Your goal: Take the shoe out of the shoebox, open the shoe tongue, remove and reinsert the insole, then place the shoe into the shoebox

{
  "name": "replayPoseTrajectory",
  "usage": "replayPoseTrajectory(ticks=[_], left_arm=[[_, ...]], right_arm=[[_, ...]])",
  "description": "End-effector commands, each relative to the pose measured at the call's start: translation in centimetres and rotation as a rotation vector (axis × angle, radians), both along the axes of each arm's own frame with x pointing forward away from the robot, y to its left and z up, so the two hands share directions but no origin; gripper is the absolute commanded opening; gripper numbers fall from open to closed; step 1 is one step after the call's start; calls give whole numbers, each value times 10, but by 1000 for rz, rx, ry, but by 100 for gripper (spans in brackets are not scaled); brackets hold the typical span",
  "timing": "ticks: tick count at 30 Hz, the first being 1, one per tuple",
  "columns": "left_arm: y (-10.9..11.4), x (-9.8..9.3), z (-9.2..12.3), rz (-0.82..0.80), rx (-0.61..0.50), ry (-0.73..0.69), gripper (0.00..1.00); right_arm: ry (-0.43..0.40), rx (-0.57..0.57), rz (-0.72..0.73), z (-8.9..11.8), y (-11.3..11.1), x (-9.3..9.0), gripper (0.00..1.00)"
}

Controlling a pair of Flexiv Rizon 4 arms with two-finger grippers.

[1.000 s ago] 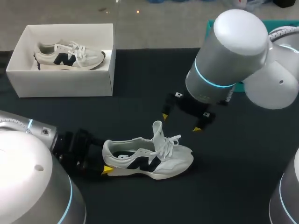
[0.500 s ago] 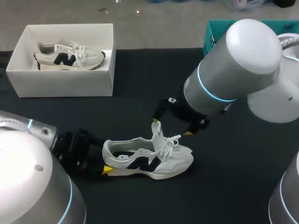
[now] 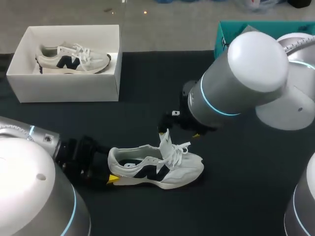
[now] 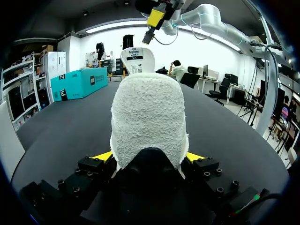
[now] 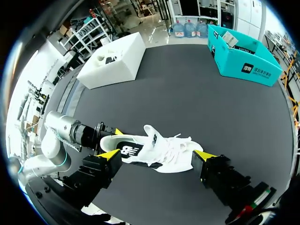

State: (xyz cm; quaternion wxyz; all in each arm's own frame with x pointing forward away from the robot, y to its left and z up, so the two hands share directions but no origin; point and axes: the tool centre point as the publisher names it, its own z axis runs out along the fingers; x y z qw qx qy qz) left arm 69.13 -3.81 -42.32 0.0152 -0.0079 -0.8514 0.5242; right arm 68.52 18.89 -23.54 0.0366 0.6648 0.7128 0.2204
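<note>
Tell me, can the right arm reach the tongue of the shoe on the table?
Probably yes: the right gripper hangs open just above the upright tongue, nothing between; the left gripper steadies the shoe.

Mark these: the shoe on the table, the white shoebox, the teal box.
shoe on the table (image 3: 153, 170), head view, on its side panel.
white shoebox (image 3: 69, 88), head view, on its front wall.
teal box (image 5: 243, 65), right wrist view, on its side wall.
</note>
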Motion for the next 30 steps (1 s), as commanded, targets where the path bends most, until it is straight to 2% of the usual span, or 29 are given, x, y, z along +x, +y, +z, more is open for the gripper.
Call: replayPoseTrajectory(ticks=[1,2,10,15,16,17,18,24,30], left_arm=[[2,-1,0,0,1,-1,0],[2,-1,0,0,1,-1,0],[2,-1,0,0,1,-1,0],[2,-1,0,0,1,-1,0],[2,-1,0,0,1,-1,0],[2,-1,0,0,1,-1,0],[2,-1,0,0,1,-1,0],[2,-1,0,0,1,-1,0],[2,-1,0,0,1,-1,0]], right_arm=[[-56,-1,111,-1,8,1,100],[-90,1,216,3,14,1,100],[-241,-115,683,27,42,6,100],[-235,-167,895,26,59,6,100],[-230,-173,924,24,61,7,96],[-223,-182,932,23,63,8,42],[-212,-181,927,21,65,10,0],[-221,-253,933,19,76,12,0],[-221,-253,933,19,76,12,0]])
